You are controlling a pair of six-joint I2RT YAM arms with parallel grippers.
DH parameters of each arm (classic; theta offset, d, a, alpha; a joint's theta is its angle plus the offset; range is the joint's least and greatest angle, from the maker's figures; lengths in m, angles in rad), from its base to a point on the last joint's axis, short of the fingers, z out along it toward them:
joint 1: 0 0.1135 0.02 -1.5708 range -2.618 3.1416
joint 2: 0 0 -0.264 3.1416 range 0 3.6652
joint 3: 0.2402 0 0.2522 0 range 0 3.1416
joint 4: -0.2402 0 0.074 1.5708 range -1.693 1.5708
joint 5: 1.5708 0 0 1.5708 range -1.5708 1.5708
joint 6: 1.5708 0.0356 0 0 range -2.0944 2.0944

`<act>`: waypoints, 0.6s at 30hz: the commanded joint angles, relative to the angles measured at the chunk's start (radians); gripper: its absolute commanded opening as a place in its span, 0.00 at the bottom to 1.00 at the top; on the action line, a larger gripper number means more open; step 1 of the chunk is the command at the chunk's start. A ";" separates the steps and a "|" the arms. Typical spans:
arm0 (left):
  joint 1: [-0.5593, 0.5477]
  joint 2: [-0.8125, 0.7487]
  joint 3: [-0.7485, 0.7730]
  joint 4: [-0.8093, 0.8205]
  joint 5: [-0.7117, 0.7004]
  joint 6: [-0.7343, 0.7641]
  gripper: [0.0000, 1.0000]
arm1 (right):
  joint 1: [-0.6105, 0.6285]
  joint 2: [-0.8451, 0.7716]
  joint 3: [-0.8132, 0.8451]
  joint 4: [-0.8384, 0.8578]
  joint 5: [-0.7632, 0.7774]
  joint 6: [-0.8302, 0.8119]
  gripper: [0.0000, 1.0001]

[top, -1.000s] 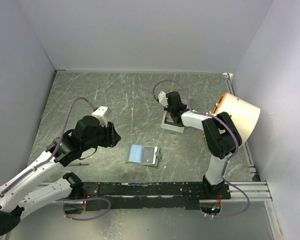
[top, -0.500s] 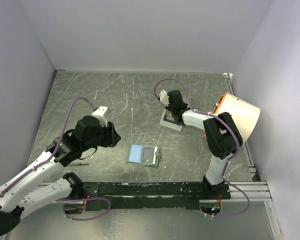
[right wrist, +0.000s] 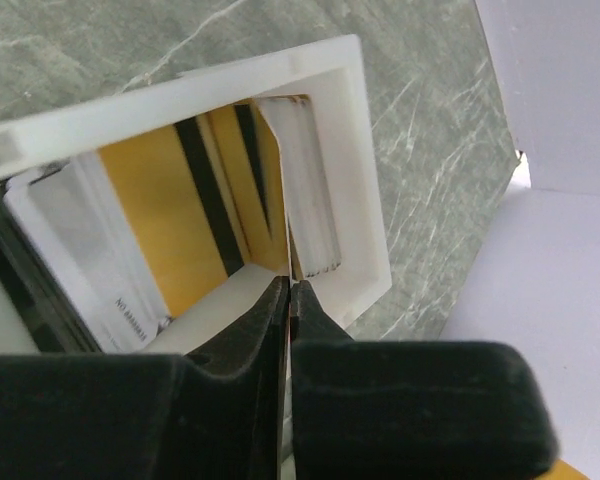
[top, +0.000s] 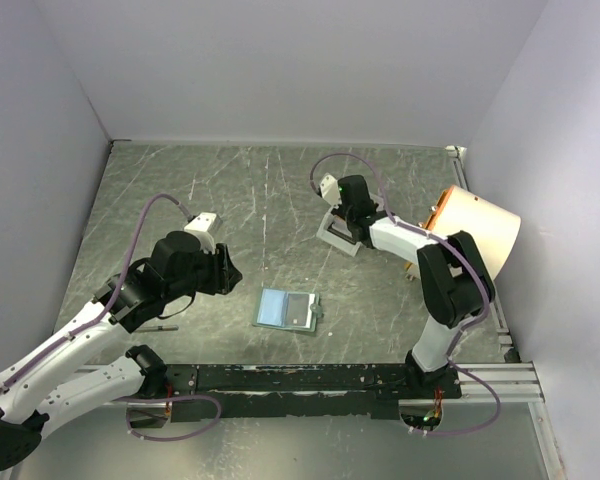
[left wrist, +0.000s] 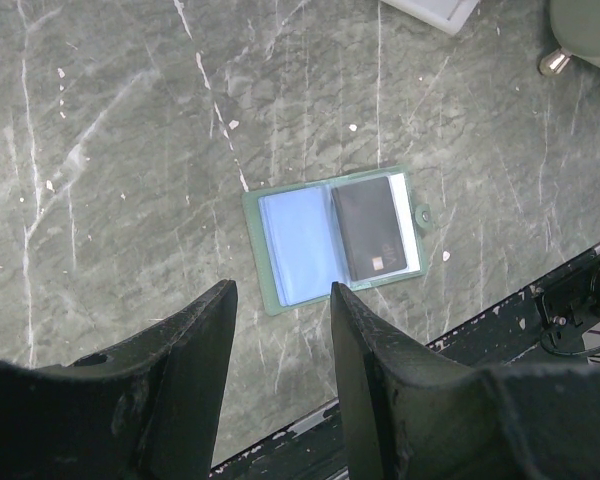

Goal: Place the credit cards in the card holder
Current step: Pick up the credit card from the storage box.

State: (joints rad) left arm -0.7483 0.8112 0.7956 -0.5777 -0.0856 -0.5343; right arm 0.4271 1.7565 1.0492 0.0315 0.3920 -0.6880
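**Change.** Right gripper [right wrist: 289, 290]: jaws have gone from part open to shut over the last second. In the top view the tray [top: 337, 236] now sits skewed, where it lay square before. Judgement: a card pick is in hand.

**Right gripper.** Tips pressed together at the tray's near wall, right at the lower edges of the upright cards [right wrist: 160, 210]. Whether a card edge is pinched between them cannot be told.

**Left gripper** [left wrist: 282, 295]. About half open, holding nothing, hovering above the table [top: 230, 190] at 9 o'clock of the holder.

**Holder** [top: 287, 310]. Lies open and flat near the table's front edge. The tray is at its 1 o'clock, well apart.

**Dark card** [left wrist: 373, 230]. Already in the holder's right page; the left page is bare.
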 commanded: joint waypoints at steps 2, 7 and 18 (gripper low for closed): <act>-0.004 0.005 0.002 -0.009 -0.015 -0.004 0.53 | -0.001 -0.066 0.047 -0.121 -0.018 0.042 0.00; -0.004 0.031 -0.032 0.021 0.008 -0.067 0.52 | 0.017 -0.175 0.052 -0.223 -0.090 0.100 0.00; -0.004 0.132 -0.151 0.128 0.060 -0.189 0.46 | 0.029 -0.401 0.072 -0.361 -0.298 0.543 0.00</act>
State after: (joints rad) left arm -0.7483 0.9245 0.6765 -0.5316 -0.0673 -0.6704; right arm 0.4519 1.4197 1.0946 -0.2550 0.2043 -0.3832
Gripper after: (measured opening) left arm 0.478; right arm 0.006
